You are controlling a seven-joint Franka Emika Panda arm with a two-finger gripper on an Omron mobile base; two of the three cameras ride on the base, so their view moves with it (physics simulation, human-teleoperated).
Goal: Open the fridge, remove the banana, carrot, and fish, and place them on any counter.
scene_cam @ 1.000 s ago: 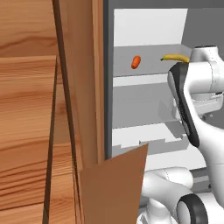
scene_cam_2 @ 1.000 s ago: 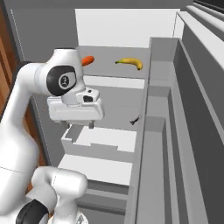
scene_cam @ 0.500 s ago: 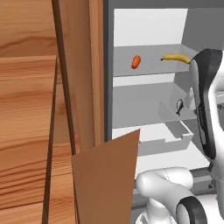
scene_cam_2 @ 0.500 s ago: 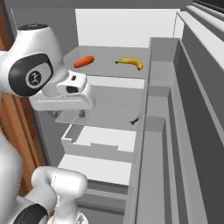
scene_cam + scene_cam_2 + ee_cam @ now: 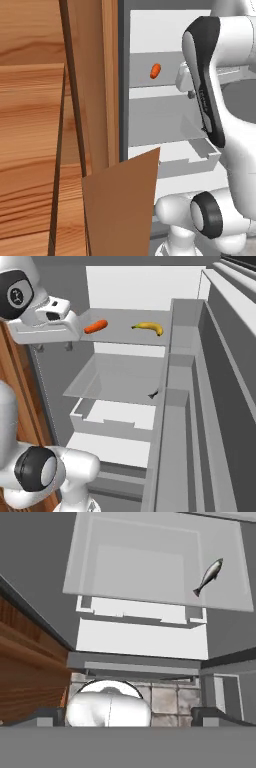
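Note:
The fridge (image 5: 140, 286) stands open, its white inside in view. An orange carrot (image 5: 95, 326) and a yellow banana (image 5: 148, 328) lie on the top shelf. A small dark fish (image 5: 153, 393) lies on the shelf below, near its right edge. My gripper (image 5: 54, 347) hangs open and empty, pointing down, left of the carrot at top-shelf height. In the hand view the gripper (image 5: 130, 717) looks down on the fish (image 5: 209, 577), far below the wide-apart fingertips (image 5: 50, 716). The carrot (image 5: 155, 71) shows left of my arm, which hides the banana there. The counter is out of view.
A wooden cabinet (image 5: 35, 125) stands left of the fridge, with a brown panel (image 5: 120, 200) jutting out low in front. The open fridge door (image 5: 220, 381) with its shelves fills the right side. A white drawer (image 5: 115, 416) sits low inside the fridge. Tiled floor (image 5: 165, 699) lies below.
My arm has risen and swung left in the right base view, lifting the open hand from the middle shelf's height to the top shelf's. Carrot, banana and fish have not moved.

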